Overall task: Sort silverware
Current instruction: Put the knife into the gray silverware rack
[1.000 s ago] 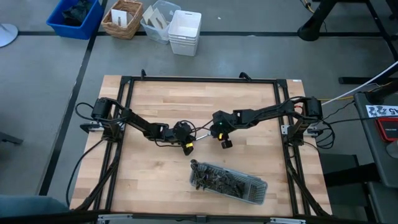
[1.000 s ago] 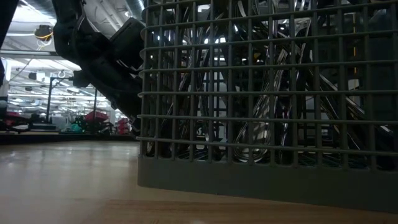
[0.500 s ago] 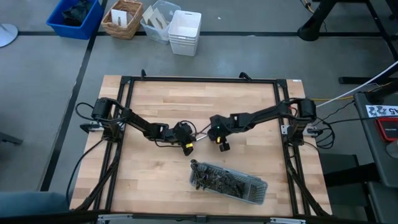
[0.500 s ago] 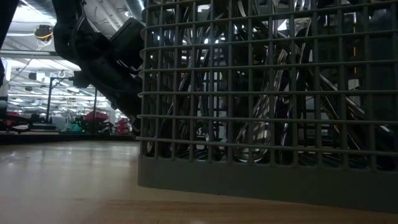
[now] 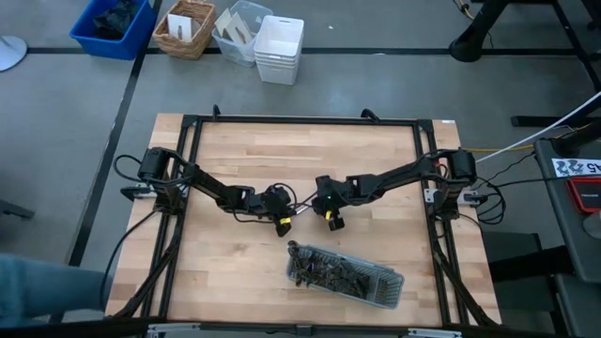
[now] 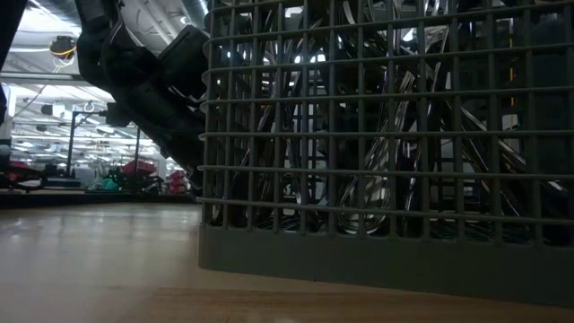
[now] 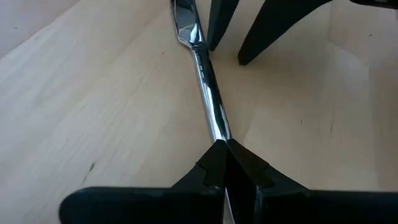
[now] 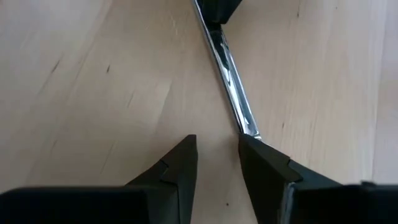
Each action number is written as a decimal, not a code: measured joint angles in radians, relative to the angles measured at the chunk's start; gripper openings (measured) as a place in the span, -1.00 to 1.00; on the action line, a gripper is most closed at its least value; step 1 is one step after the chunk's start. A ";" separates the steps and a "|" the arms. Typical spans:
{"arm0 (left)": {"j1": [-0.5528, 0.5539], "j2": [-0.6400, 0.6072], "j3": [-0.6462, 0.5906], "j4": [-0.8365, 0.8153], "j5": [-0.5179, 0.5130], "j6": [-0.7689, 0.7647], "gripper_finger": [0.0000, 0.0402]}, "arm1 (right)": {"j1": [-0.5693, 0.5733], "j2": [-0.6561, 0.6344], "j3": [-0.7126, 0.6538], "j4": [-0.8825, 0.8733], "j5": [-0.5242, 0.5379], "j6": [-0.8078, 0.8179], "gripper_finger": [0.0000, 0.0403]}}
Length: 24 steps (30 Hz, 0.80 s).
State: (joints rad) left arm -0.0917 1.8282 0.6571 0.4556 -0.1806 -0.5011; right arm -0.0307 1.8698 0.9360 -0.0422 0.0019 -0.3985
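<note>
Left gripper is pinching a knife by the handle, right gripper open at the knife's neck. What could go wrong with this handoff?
1. The left gripper is shut on the handle of the knife; it may pivot or slip.
2. The right gripper is open, with one finger beside the knife's neck rather than straddling it; closing now may miss or push it.
3. Both grippers work close together, so a bump seems possible.

The right gripper (image 8: 216, 163) has its two dark fingers (image 8: 178, 163) parted above the wooden table (image 8: 93, 81). A shiny knife (image 8: 229, 78) reaches toward the gap, its neck beside one finger, its handle pinched by the left gripper (image 8: 219, 11).
</note>
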 joint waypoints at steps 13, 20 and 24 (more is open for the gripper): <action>0.000 0.000 0.001 -0.007 0.007 -0.016 -0.99 | 0.077 0.004 0.107 -0.104 0.022 -0.067 -0.38; 0.000 0.000 0.001 -0.008 0.006 -0.016 -0.98 | 0.095 0.002 0.124 -0.111 0.101 -0.112 -0.38; 0.000 0.000 0.001 -0.008 0.007 -0.016 -0.98 | 0.093 0.001 0.124 -0.114 0.131 -0.119 -0.38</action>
State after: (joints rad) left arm -0.0921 1.8278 0.6582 0.4480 -0.1733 -0.5171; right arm 0.0627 1.8709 1.0595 -0.1561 0.1329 -0.5177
